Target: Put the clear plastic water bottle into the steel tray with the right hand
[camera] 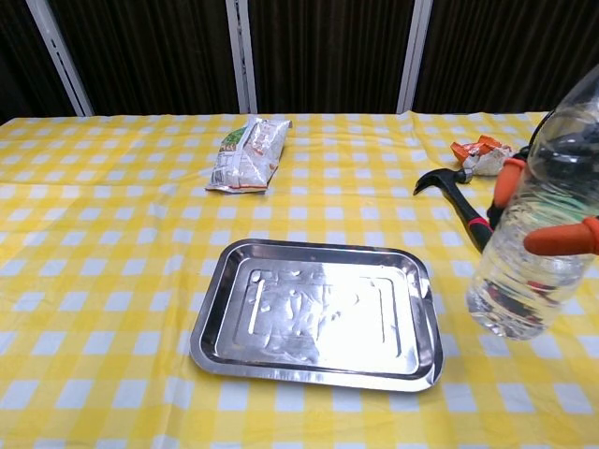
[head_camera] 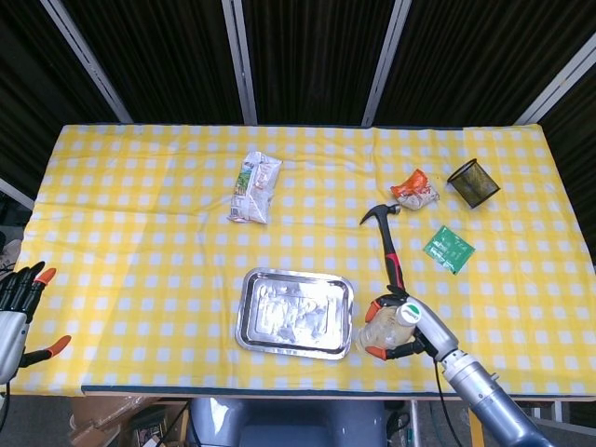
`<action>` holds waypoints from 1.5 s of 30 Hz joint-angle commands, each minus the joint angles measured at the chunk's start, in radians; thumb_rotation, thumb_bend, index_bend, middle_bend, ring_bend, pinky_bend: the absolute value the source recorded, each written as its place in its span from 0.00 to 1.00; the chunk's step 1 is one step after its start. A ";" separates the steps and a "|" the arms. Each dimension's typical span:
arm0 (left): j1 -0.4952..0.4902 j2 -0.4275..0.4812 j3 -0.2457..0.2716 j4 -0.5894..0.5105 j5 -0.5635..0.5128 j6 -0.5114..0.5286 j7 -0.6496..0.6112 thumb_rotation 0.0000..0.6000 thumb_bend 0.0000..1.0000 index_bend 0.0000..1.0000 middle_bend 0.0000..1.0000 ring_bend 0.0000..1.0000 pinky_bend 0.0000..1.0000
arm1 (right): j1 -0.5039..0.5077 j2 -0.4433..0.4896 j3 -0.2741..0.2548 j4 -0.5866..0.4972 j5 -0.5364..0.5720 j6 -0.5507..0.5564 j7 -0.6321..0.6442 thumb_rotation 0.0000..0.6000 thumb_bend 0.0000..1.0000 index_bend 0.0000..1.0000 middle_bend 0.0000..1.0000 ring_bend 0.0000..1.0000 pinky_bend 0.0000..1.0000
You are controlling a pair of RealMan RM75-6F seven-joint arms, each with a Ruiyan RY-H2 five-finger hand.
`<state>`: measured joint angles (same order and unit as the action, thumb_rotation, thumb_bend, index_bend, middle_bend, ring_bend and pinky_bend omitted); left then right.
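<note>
Chest view has the right hand (camera: pixel 552 220) wrapped around the clear plastic water bottle (camera: pixel 538 234), held up at right of frame just beside the steel tray (camera: pixel 213 341). Grab's done, drop isn't. Left hand (head_camera: pixel 19 312) idles open, lower left.

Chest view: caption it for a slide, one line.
Right hand holds the clear water bottle just right of the empty steel tray.

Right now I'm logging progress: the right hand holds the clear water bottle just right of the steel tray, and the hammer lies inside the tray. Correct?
Not quite. The right hand does hold the clear water bottle just right of the steel tray, but the hammer lies on the tablecloth to the tray's right, not inside it. The head view shows this plainly.
</note>
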<state>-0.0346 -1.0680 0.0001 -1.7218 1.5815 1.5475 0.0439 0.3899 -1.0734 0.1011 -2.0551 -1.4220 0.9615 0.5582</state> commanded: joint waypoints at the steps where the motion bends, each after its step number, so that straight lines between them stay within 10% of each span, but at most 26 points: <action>1: 0.000 0.003 -0.002 0.002 -0.002 0.001 -0.005 1.00 0.18 0.05 0.00 0.00 0.00 | -0.002 -0.018 0.002 0.021 -0.008 0.027 -0.003 1.00 0.54 0.78 0.61 0.27 0.00; 23: -0.010 -0.023 0.010 -0.015 0.009 -0.024 0.057 1.00 0.18 0.05 0.00 0.00 0.00 | -0.162 0.185 -0.092 0.378 -0.123 0.208 0.410 1.00 0.54 0.78 0.61 0.27 0.00; 45: -0.030 -0.007 0.007 0.008 -0.007 -0.060 -0.002 1.00 0.18 0.05 0.00 0.00 0.00 | 0.042 -0.153 -0.023 -0.022 0.022 0.005 -0.187 1.00 0.54 0.78 0.61 0.27 0.00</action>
<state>-0.0637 -1.0744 0.0070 -1.7136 1.5744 1.4874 0.0412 0.4168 -1.1991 0.0694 -2.0536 -1.4420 0.9781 0.4143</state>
